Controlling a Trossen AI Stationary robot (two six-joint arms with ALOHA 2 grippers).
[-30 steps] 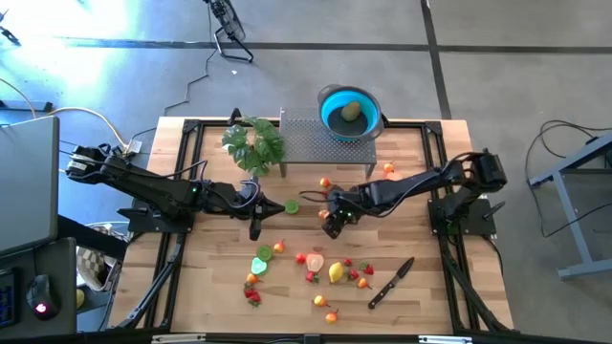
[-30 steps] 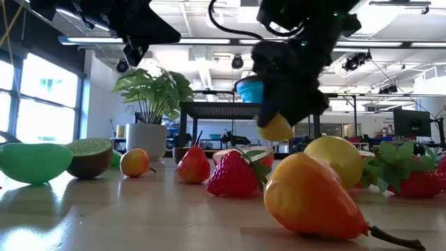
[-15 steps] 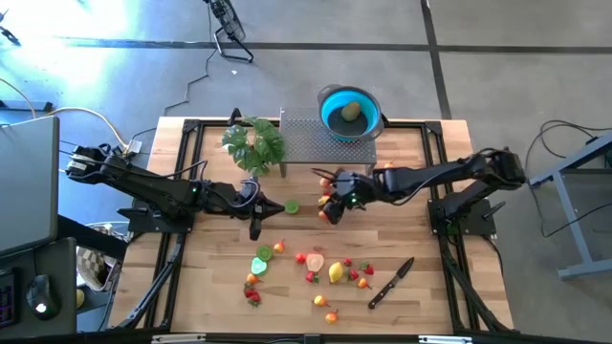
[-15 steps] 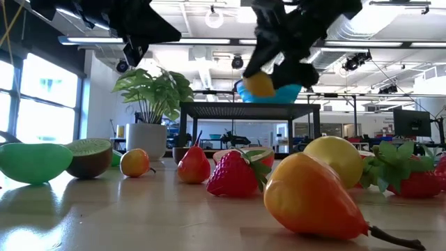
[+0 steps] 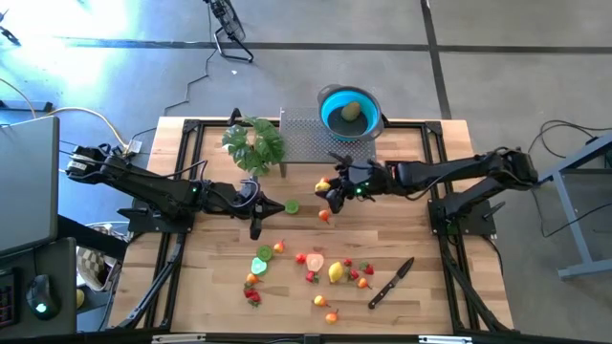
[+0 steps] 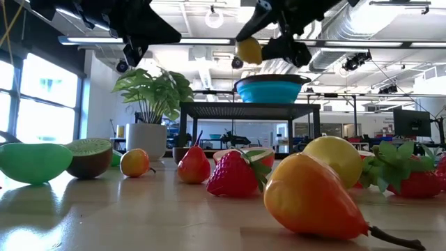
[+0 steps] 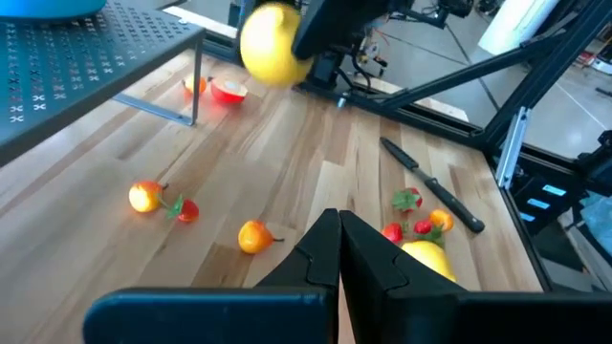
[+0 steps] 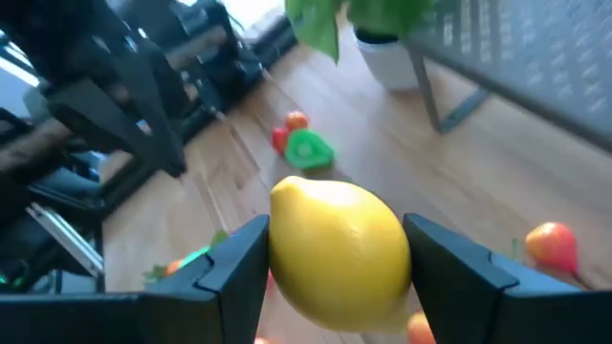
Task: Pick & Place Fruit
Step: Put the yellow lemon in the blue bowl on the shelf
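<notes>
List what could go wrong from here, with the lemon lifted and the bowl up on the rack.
1. The right gripper holds the round lemon only at its sides; it could slip out and drop among the fruit below.
2. The blue bowl sits on the raised mesh rack; too low an approach might clip the rack's edge or the bowl's rim.
3. The bowl already holds a fruit, so the lemon may bounce off.

wooden table [image 5: 411, 239] with scattered toy fruit [image 5: 335, 272], knife [image 5: 391, 283], potted plant [image 5: 254, 143], mesh stand [image 5: 306, 143]
</notes>
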